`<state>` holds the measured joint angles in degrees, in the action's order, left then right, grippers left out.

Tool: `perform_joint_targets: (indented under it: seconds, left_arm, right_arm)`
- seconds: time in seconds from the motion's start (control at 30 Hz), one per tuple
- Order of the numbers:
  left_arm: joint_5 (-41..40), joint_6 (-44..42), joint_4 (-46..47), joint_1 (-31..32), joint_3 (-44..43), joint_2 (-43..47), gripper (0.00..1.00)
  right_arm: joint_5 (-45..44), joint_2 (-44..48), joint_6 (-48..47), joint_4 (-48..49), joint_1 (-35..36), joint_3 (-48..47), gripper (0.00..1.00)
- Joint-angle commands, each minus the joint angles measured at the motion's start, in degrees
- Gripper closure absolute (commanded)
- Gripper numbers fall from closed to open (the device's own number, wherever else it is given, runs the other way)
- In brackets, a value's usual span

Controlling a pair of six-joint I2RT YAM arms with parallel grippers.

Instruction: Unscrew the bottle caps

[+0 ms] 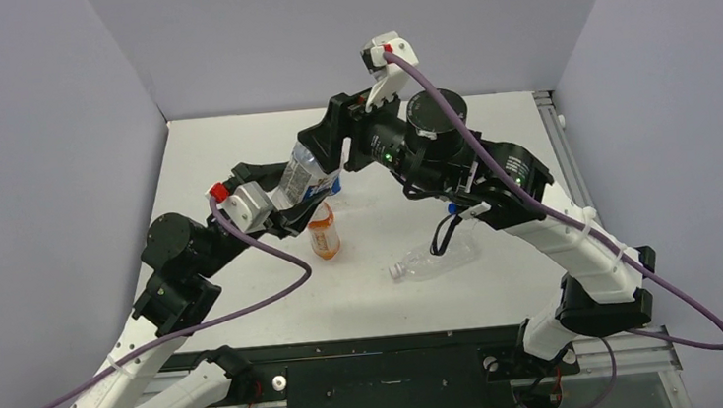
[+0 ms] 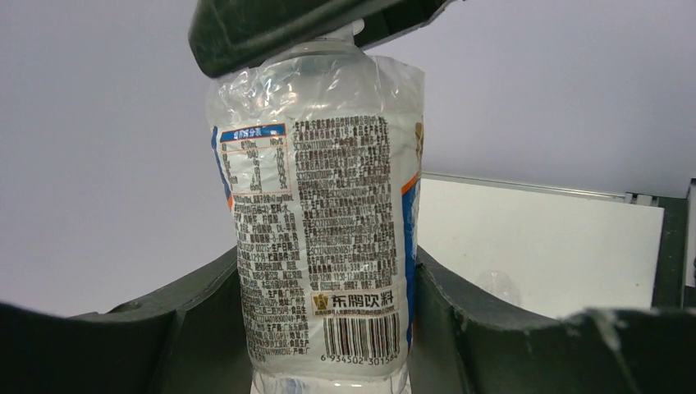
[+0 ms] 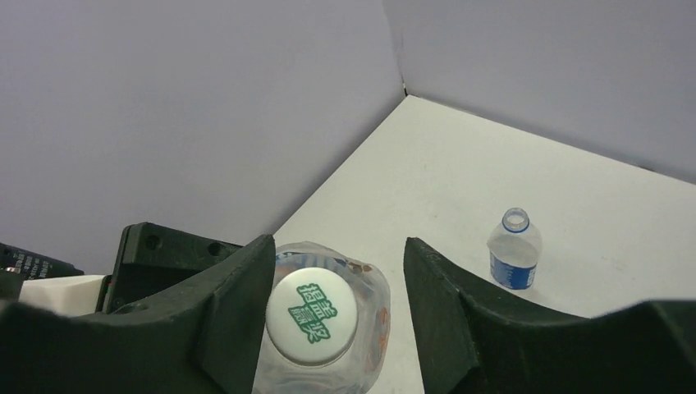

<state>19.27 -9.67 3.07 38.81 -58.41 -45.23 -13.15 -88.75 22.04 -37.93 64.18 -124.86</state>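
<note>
- Labelled bottle (image 2: 320, 205): clear, thin crinkled plastic. It wears a glossy shrink sleeve with dense dark print, a barcode and blue-and-orange edging. It is held up off the table (image 1: 234, 146), tilted in the overhead view.
- Left gripper (image 2: 328, 271): clamped on the lower body of the labelled bottle, with a dark matte finger pressed against each side.
- Bottle cap (image 3: 311, 314): a round, smooth white disc with green characters on top, seated on the labelled bottle's neck.
- Right gripper (image 3: 336, 254): jaws apart and straddling the cap. The left finger is at the cap's edge and there is a clear gap to the right finger, so nothing is gripped.
- Orange bottle (image 1: 324, 232): standing upright on the white table, just below the raised bottle.
- Plain bottle (image 1: 437, 260): clear and unlabelled, lying on its side near the table's middle.
- Blue-labelled bottle (image 3: 515, 253): small and upright, with an open neck ringed in blue, well apart from the grippers.
</note>
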Motion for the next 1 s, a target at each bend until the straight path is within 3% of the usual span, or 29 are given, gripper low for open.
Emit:
perform_joint_targets:
  seconds: [0.0, 0.13, 0.37, 0.43, 0.53, 0.6, 0.67, 0.8, 0.9, 0.97]
  left_arm:
    - [-3.7, -2.9, 1.8, 0.0, 0.0, 0.5, 1.0]
    - [-4.0, -2.5, 1.8, 0.0, 0.6, 0.8, 1.0]
    - [-4.0, -2.0, 1.9, 0.0, 1.3, 1.4, 1.0]
    - [-4.0, -1.6, 2.0, -0.1, 1.4, 1.3, 1.0]
    - [-2.6, 0.4, 2.3, -0.1, 1.3, 1.6, 1.0]
    - [-0.3, 4.9, 2.9, -0.2, 1.2, 2.0, 1.0]
    - [4.2, 9.7, 4.0, -0.2, 1.4, 2.8, 1.0]
    - [18.9, 20.1, 3.2, -0.2, -0.9, 2.2, 1.0]
    - [27.1, 25.4, 2.4, -0.2, -3.4, 1.1, 1.0]
    - [27.8, 27.5, 2.0, -0.1, -4.4, 0.8, 1.0]
  right_arm:
    - [-1.9, 0.6, 2.2, 0.4, 0.1, -1.6, 0.55]
    - [-1.6, 1.7, 2.3, 2.4, 0.1, 0.1, 0.71]
    - [-0.6, 3.5, 1.9, 4.6, 0.2, 2.3, 0.67]
    - [0.1, 3.6, 1.7, 4.7, 0.2, 2.3, 0.76]
    - [2.2, 4.3, 0.1, 5.3, 0.0, 2.4, 0.99]
    - [6.3, 5.0, -1.9, 6.9, -0.6, 2.7, 1.0]
    - [14.8, 6.5, -4.3, 9.1, -1.9, 4.0, 1.0]
    - [44.1, 11.5, -6.2, 20.1, -4.5, 11.8, 1.0]
    - [53.8, 13.0, -4.9, 25.2, -5.8, 13.9, 1.0]
    - [59.3, 12.9, -3.2, 26.7, -6.3, 14.2, 1.0]
